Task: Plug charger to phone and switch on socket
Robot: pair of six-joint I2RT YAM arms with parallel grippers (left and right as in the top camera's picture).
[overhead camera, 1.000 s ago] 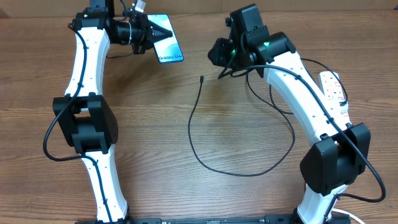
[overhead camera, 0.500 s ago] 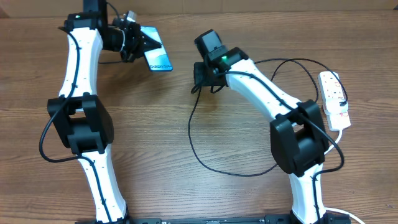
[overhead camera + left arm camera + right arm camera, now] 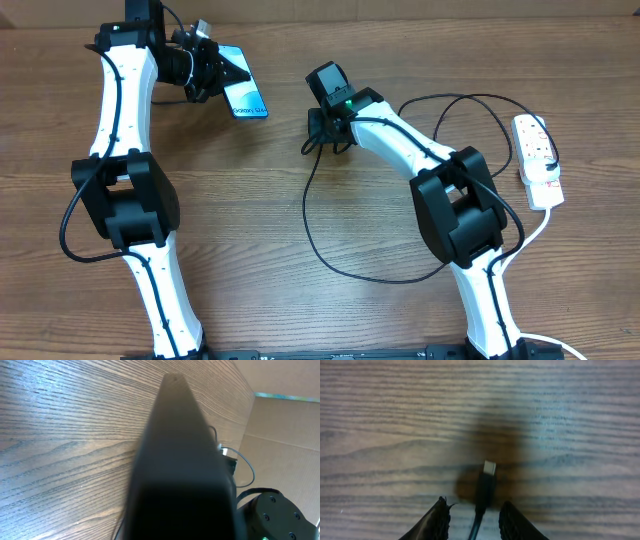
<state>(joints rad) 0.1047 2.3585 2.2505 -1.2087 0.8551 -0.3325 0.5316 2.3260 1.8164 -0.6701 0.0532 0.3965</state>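
My left gripper (image 3: 212, 72) is shut on the phone (image 3: 246, 97), holding it tilted above the table at the back left with its cyan screen showing. In the left wrist view the phone's dark back (image 3: 182, 460) fills the middle and hides the fingers. The charger (image 3: 320, 240) is a thin black cable looping across the table's centre. Its plug tip (image 3: 489, 467) lies on the wood just ahead of my right gripper (image 3: 474, 505). That gripper is open, its fingers astride the cable without touching it. The socket (image 3: 537, 160) lies at the right edge.
The socket's thick white cord (image 3: 535, 225) runs down the right side toward the front. A cardboard wall (image 3: 280, 425) stands behind the table. Part of the charger cable (image 3: 470, 98) arcs behind the right arm.
My right arm has swung left and come down over the charger's plug tip, its jaws narrowing. The left arm has shifted the phone slightly left and tilted it.
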